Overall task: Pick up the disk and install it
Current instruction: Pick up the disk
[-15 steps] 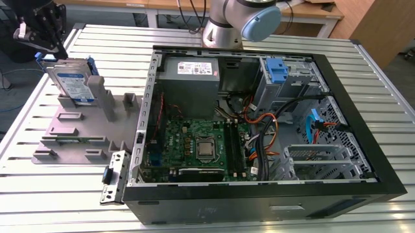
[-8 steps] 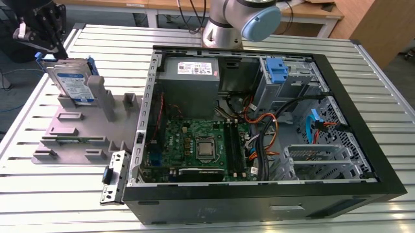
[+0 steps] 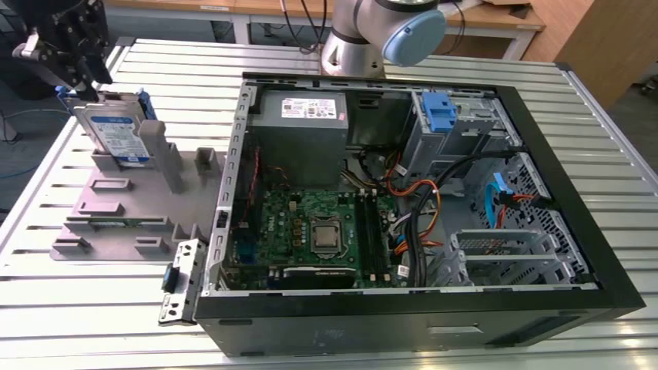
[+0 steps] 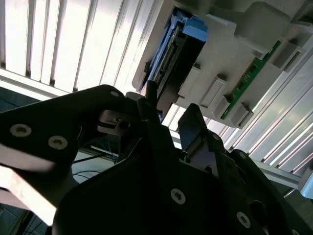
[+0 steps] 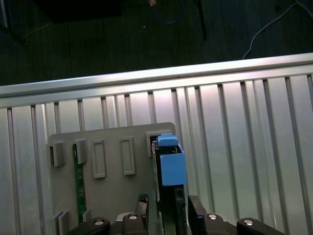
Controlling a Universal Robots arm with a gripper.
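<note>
Though ribbed, metal table (image 3: pixel 92 308); wooden desk (image 3: pixel 494 17)

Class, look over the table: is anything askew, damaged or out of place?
Nothing looks damaged or spilled. The disk stands upright in the grey tray, the gripper at its top edge. One oddity: a metal bracket sits askew beside the open computer case.

I read the disk (image 3: pixel 115 132) as silver, rails blue, label blue-and-white; tray (image 3: pixel 115 206) grey; surface (image 3: pixel 92 308) ribbed silver.
</note>
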